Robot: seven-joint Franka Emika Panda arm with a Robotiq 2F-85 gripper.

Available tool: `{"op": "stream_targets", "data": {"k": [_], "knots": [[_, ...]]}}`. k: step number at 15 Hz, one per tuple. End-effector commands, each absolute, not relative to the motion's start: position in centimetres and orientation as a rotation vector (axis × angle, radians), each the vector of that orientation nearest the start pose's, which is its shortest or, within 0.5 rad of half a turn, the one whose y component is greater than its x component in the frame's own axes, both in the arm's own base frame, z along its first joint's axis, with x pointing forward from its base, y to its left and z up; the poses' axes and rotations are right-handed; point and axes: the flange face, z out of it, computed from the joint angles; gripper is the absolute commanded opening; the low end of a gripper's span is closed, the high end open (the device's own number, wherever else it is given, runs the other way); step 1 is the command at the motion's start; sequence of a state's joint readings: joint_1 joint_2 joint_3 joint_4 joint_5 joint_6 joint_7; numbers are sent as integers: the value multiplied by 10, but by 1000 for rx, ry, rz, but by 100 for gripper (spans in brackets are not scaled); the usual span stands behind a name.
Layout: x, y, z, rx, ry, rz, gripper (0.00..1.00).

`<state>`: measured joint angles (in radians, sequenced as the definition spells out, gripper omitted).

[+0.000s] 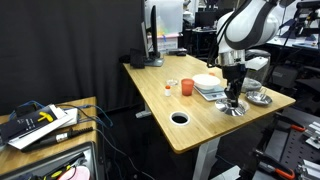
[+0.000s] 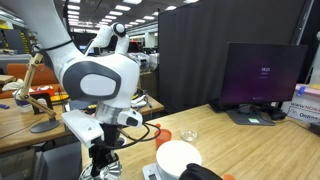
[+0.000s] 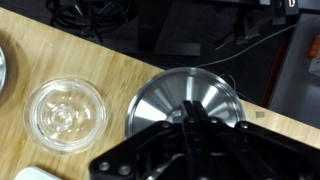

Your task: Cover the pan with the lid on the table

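The lid (image 3: 185,100) is a shiny round metal disc with radial glints, held in my gripper above the table, near its edge. It also shows in an exterior view (image 1: 232,110). My gripper (image 3: 190,112) is right over the lid's centre with its fingers closed on the knob, and they hide it. In both exterior views the gripper (image 1: 232,100) (image 2: 100,160) is down at the lid. The pan (image 3: 2,70) shows only as a silvery sliver at the left edge of the wrist view.
A small clear glass round piece (image 3: 65,115) lies beside the lid. A white bowl (image 1: 207,82) (image 2: 178,158) stands close by, and an orange cup (image 1: 186,88) further along. The wooden table (image 1: 160,105) has a round hole (image 1: 180,118). A monitor (image 2: 262,80) stands at the back.
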<state>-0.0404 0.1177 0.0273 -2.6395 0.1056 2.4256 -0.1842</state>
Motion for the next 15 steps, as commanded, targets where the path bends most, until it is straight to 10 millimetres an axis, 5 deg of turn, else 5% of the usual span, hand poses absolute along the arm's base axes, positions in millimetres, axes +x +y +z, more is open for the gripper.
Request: {"op": "stream_targets", "data": {"k": [1,11,15], "knots": [[386,-13,198,-3051,-82,537,1],[376,-113,212,-2986,389,525,1],[373,-127,210,-2985,451,493,3]]}}
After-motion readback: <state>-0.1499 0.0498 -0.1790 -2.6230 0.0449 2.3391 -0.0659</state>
